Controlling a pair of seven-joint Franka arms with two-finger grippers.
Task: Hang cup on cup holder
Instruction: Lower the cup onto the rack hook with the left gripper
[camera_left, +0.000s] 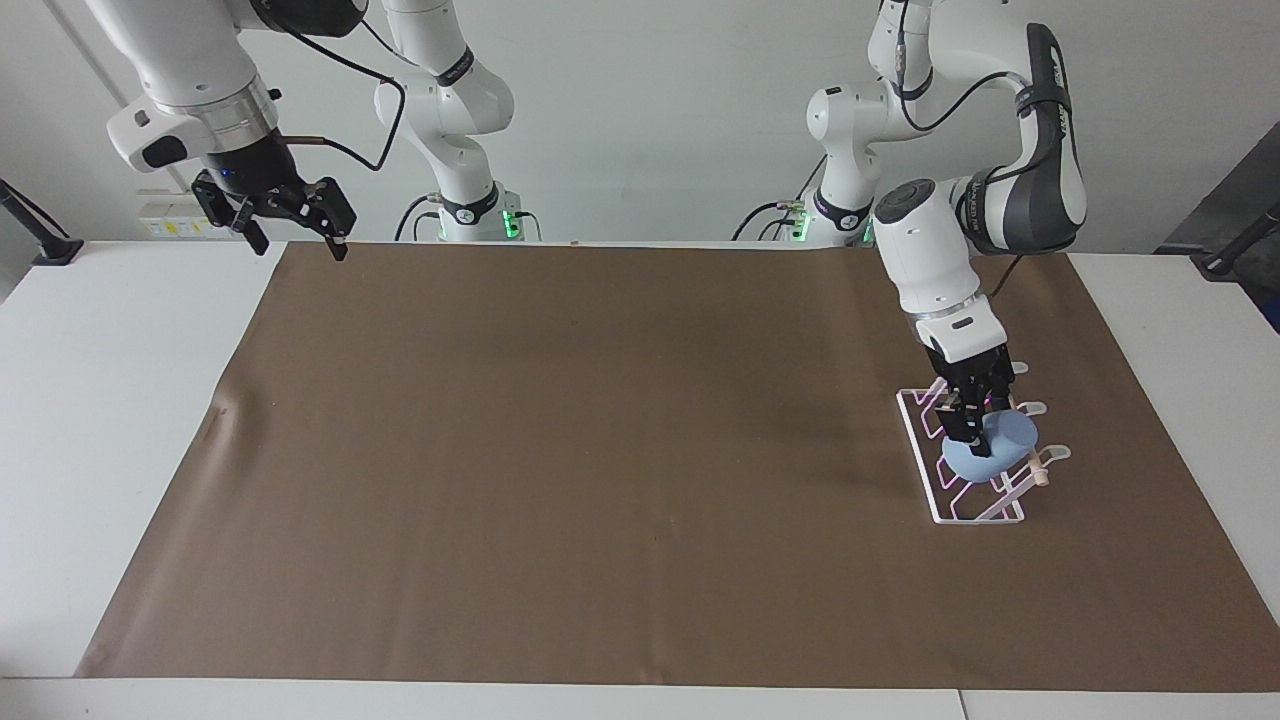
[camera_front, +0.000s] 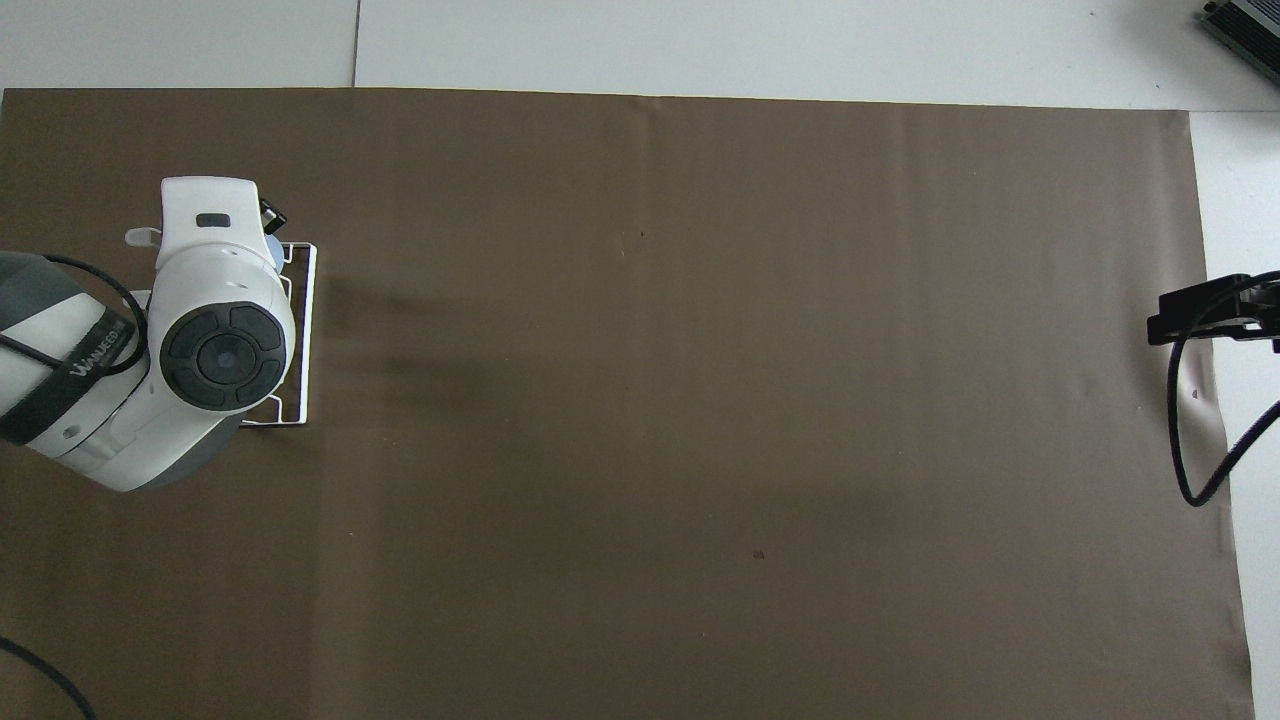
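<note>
Plainly, the cup was held tilted over the cup holder, its wider mouth turned down toward the slanted prongs, presumably so that a prong could be taken inside it; the left gripper was clenched on the cup's wall from above, the fingers pinching the upper part of the blue body, a hold that left the mouth free for the prong. Whether the cup was already seated on a prong or only resting against the wires could not be told. The cup holder was set on the brown mat toward the left arm's end of the table, within that arm's steep downward reach; its wooden dowel lay along the raised side, so that the prongs sloped up and a hung cup would be kept from sliding off. In the overhead view the cup was almost wholly hidden under the arm's wrist, and only the holder's wire frame was seen. The right gripper was kept waiting with its fingers released, raised over the mat's edge at the right arm's end, well apart from the work.
</note>
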